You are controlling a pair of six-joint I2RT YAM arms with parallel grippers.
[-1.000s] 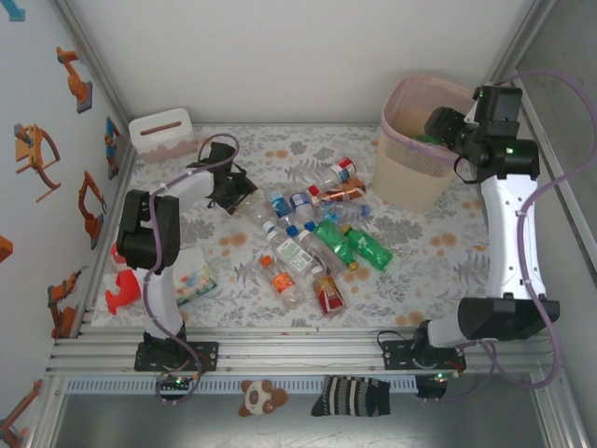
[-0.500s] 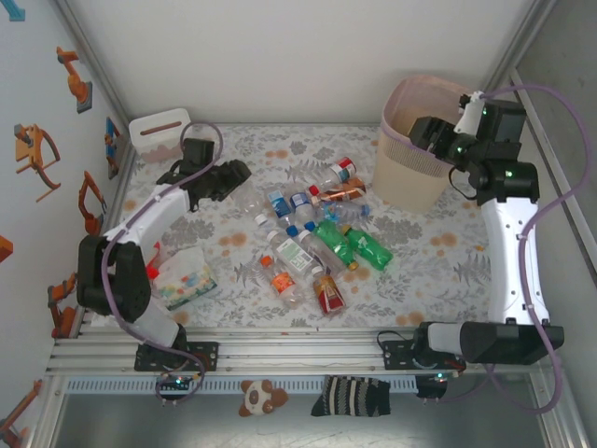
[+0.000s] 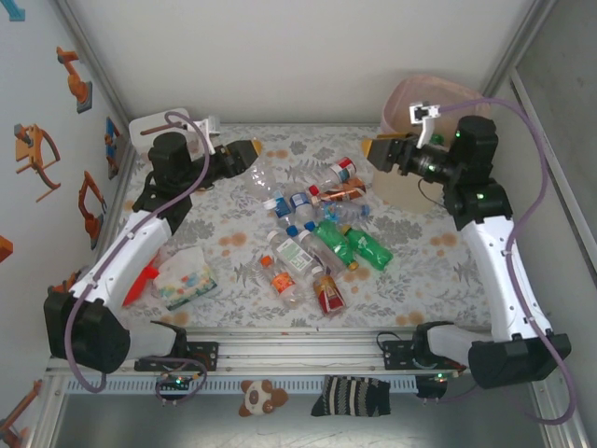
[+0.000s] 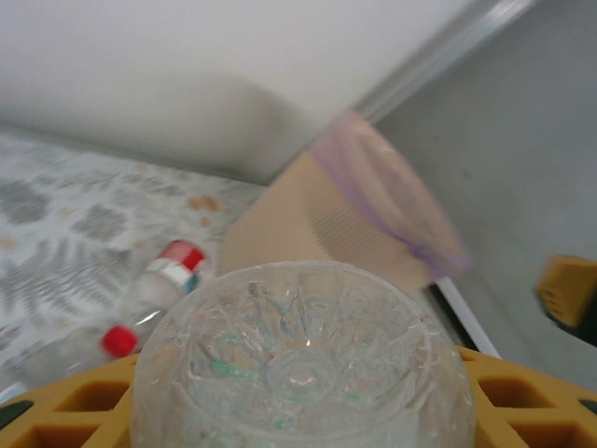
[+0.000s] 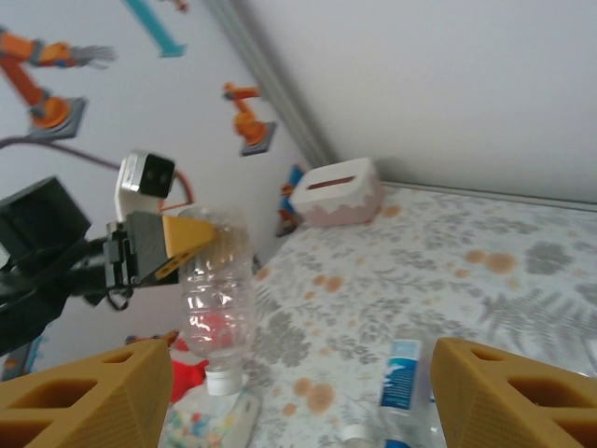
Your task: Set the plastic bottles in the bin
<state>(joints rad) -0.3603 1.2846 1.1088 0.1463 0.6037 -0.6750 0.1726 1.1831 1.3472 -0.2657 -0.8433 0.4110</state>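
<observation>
My left gripper [image 3: 244, 152] is shut on a clear plastic bottle [image 3: 267, 174] and holds it in the air over the back left of the table. In the left wrist view the bottle's ribbed base [image 4: 300, 359] sits between the yellow fingers. From the right wrist the held bottle [image 5: 218, 297] hangs with its white cap down. The right gripper [image 3: 381, 149] stands open with nothing in it, just left of the beige bin [image 3: 406, 191], and its yellow fingers [image 5: 86, 403] are spread wide. Several more plastic bottles [image 3: 312, 233], clear and green, lie in a heap mid-table.
A white box with a slot [image 3: 154, 129] sits at the back left, behind the left arm. A clear packet with coloured dots [image 3: 187, 280] and a red object [image 3: 138, 287] lie near the left arm. A sock [image 3: 350, 397] and a plush toy [image 3: 261, 397] rest on the front rail.
The left arm rose and swung back, lifting the clear bottle off the table. The right gripper left the bin's mouth and moved left, facing the left gripper.
</observation>
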